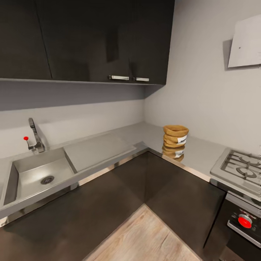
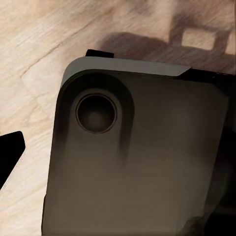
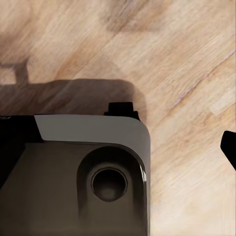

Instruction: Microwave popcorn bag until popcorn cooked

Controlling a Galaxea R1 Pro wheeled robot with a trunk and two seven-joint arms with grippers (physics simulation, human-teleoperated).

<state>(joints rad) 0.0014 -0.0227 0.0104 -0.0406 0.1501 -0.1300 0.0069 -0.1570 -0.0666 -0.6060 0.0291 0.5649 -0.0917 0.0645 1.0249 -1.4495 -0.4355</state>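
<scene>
Popcorn bag: the popcorn bag (image 1: 175,136) stands upright on the worktop (image 1: 203,152) in the corner section, near the right-hand wall. Its rim is open at the top and a white label faces forward. A mirror image of the bag shows on the glossy surface just below it.
Worktop: L-shaped, grey and reflective, with dark cabinet fronts (image 1: 108,203) beneath.
Sink: a steel sink (image 1: 36,174) with drain is set into the left run; a tap (image 1: 35,137) with a red-tipped lever stands behind it.
Hob: a gas hob (image 1: 241,168) with grates sits at the right, well apart from the bag; a red knob (image 1: 245,221) shows on the oven front below.
Wall units: dark upper cabinets (image 1: 90,40) with two pale handles.
Floor: wood-look floor (image 1: 145,239) in front of the cabinets.
Left end effector: the left wrist view shows a dark robot body panel (image 2: 147,162) above the floor; finger opening cannot be told.
Right end effector: the right wrist view shows a similar panel (image 3: 73,172) over the floor; finger opening cannot be told.
</scene>
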